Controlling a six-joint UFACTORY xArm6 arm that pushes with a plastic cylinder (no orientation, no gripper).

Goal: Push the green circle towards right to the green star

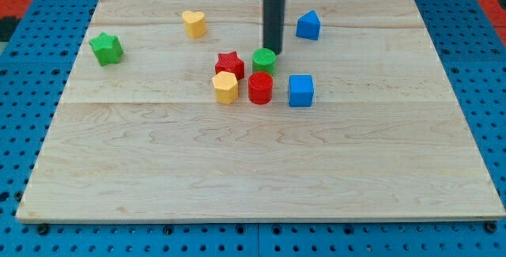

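The green circle (264, 58) sits near the board's middle, in a cluster of blocks. The green star (106, 48) lies far off at the view's left, near the board's left edge. My tip (274, 51) is at the end of the dark rod that comes down from the view's top. It stands just above and right of the green circle, touching or nearly touching its upper right edge.
A red star (230, 64) lies just left of the green circle. A yellow block (225, 87) and a red cylinder (260, 88) lie below it, and a blue cube (300, 90) to the lower right. A yellow heart (194, 24) and a blue block (308, 25) lie nearer the top.
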